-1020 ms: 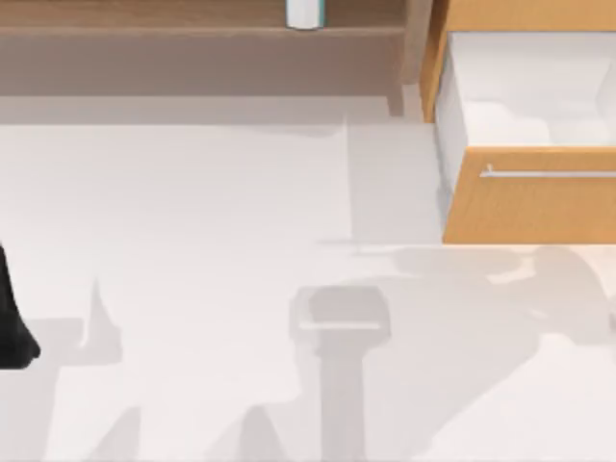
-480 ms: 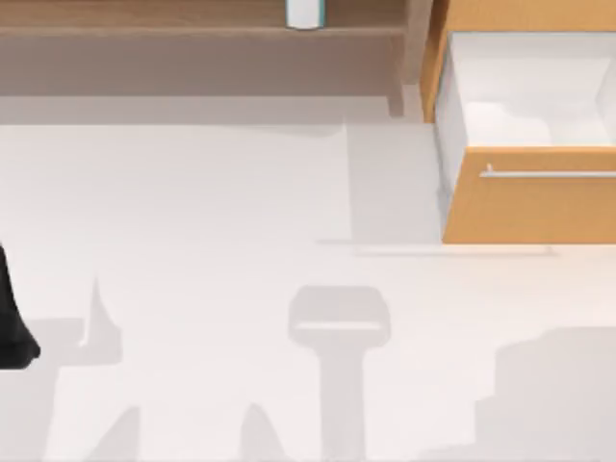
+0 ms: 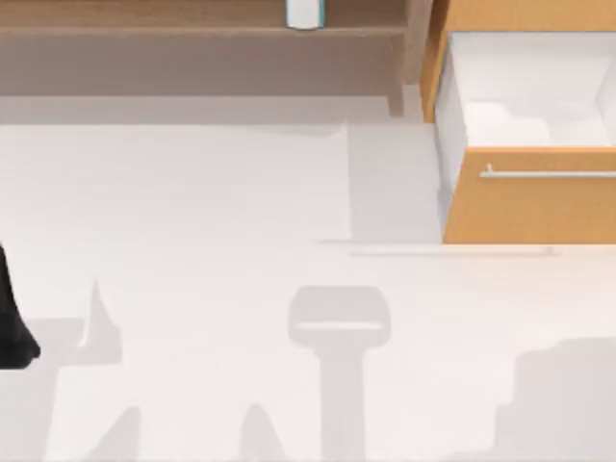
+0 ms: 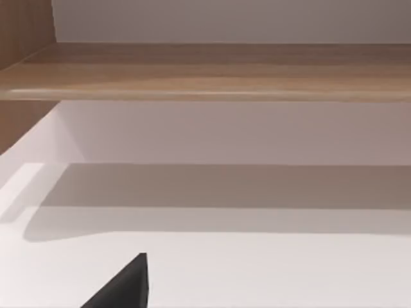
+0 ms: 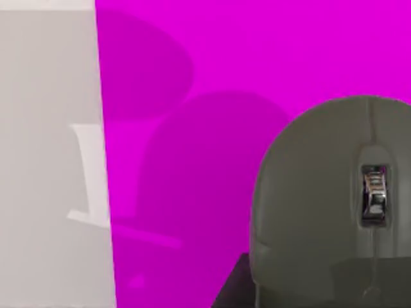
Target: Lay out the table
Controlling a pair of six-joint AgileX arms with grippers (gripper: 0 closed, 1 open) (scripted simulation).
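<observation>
Over at the table's [image 3: 192, 221] left edge, a black part of my left arm [image 3: 12, 322] juts in from the side, low and still; a black wedge of the left tool [image 4: 122, 285] pokes into the left wrist view above the pale surface, and I cannot tell whether it is spread or pressed together. That surface is broad, flat, matte and off-white, crossed by soft grey shadows. Along its far edge runs a brown wooden shelf [image 3: 192, 29], with a smooth grained board and a rounded front lip in the left wrist view; a small white cylindrical container with a teal band [image 3: 304, 12] stands on the shelf. Toward the far right corner sits an orange wooden drawer unit [image 3: 529, 207], its drawer pulled open to a white interior, with a thin silver bar handle [image 3: 549, 174] across the front panel. In the right wrist view, a grey computer mouse [image 5: 321, 212] with a domed, smooth shell and a metallic scroll wheel is raised above a vivid magenta mat [image 5: 192, 128], beside a strip of pale table. The right tool's state cannot be told.
</observation>
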